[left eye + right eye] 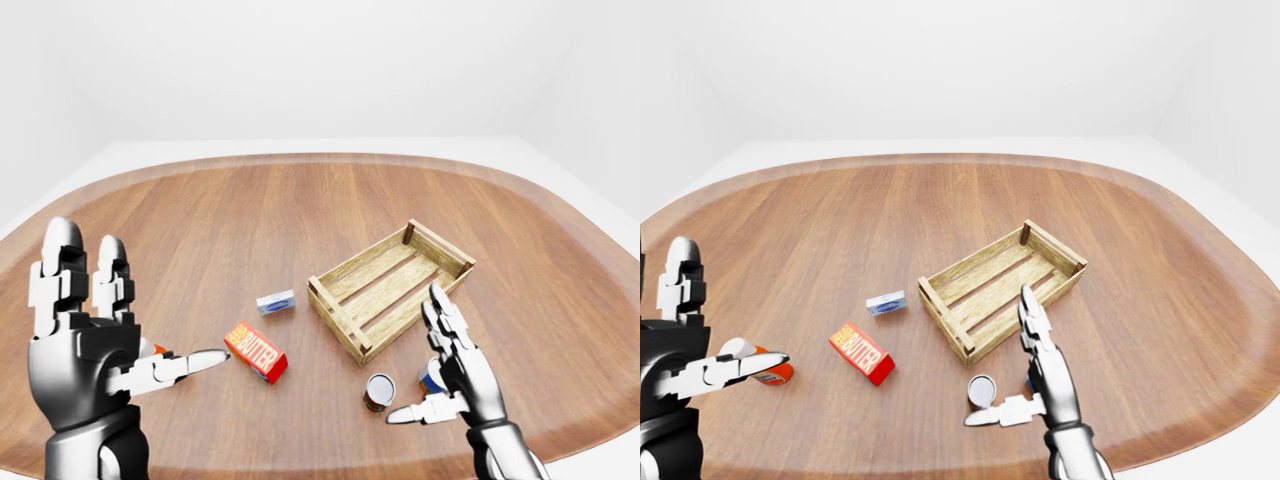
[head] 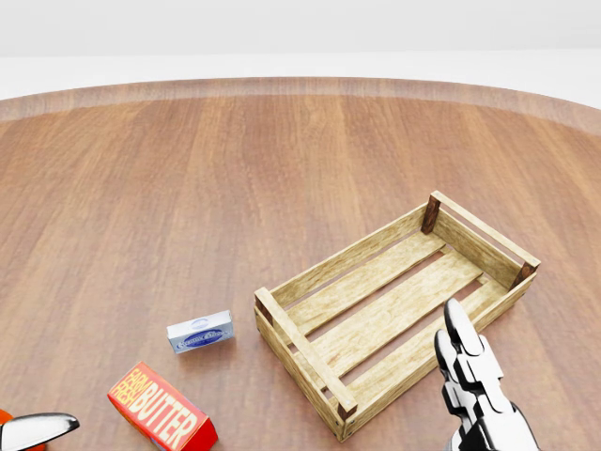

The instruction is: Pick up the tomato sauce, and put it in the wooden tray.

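One wooden table (image 1: 300, 200), oval and broad, spanning all the views.

One wooden tray (image 2: 310, 279), slatted, lying at a slant right of centre in the head view, with nothing in it.

Two robot hands.
- Left hand (image 1: 85, 345) raised at the left edge of the left-eye view. Fingers straight up, thumb stuck out to the right, fully spread. Holding nothing, touching nothing.
- Right hand (image 1: 465, 380) low at the bottom right, below the tray. Released as well, fingers fanned upward and thumb pointing left. Empty, with the thumb tip just beside the tomato sauce; contact not clear.

One butter box (image 2: 161, 410), red with white lettering, flat on the table left of the tray.

One tomato sauce (image 1: 379, 391) can, upright on the table. Silver lid, dark red side. Standing outside the tray, below its near corner, between the butter box and the right hand.

One second can (image 1: 430, 378), bluish, mostly hidden behind the right hand.

One orange container (image 1: 770, 372) with a pale end, lying near the left thumb, partly covered by it.

One small blue-and-white box (image 2: 200, 332), flat on the table between the butter box and the tray.
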{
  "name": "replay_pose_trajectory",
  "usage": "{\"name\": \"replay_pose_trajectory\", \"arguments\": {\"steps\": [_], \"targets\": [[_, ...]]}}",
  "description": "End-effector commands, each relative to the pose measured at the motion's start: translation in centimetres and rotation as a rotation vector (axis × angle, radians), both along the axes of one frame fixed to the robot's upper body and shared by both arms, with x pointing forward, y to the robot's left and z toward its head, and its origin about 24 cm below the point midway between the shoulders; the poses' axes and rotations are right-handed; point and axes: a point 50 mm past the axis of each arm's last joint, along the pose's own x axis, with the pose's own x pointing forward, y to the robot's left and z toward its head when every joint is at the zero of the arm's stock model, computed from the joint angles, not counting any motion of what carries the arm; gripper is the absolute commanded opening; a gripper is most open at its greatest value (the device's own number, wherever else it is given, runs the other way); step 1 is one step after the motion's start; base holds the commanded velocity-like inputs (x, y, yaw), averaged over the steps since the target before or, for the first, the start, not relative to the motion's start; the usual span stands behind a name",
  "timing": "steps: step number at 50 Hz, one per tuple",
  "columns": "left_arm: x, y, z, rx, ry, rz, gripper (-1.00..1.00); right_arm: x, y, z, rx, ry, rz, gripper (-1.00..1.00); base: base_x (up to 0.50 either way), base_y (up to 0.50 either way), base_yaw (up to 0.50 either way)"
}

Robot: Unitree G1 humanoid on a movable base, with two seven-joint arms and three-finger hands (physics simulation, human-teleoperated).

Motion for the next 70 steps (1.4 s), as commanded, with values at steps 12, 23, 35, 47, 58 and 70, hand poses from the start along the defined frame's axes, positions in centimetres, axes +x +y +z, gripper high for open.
{"name": "replay_pose_trajectory", "arguments": {"steps": [12, 23, 35, 47, 58, 70], "targets": [[0.1, 0.0, -0.1, -0.001, 0.004, 0.002, 1.0, -0.7, 0.5, -1.3, -0.007, 0.069, 0.017, 1.0, 0.0, 0.0, 0.0], [0.0, 0.0, 0.0, -0.002, 0.002, 0.003, 1.0, -0.9, 0.7, -1.7, -0.01, 0.091, 0.021, 1.0, 0.0, 0.0, 0.0], [0.2, 0.0, -0.2, -0.003, 0.009, 0.0, 1.0, -1.1, 1.0, -2.9, -0.016, 0.144, 0.028, 1.0, 0.0, 0.0, 0.0], [0.2, 0.0, -0.3, -0.003, 0.015, -0.002, 1.0, -1.4, 1.1, -3.5, -0.024, 0.17, 0.033, 1.0, 0.0, 0.0, 0.0], [0.1, 0.0, -0.3, -0.002, 0.013, 0.0, 1.0, -1.5, 1.4, -3.9, -0.033, 0.191, 0.042, 1.0, 0.0, 0.0, 0.0], [0.1, 0.0, -0.1, -0.001, 0.007, 0.002, 1.0, -1.5, 1.4, -4.4, -0.04, 0.208, 0.041, 1.0, 0.0, 0.0, 0.0]]}}
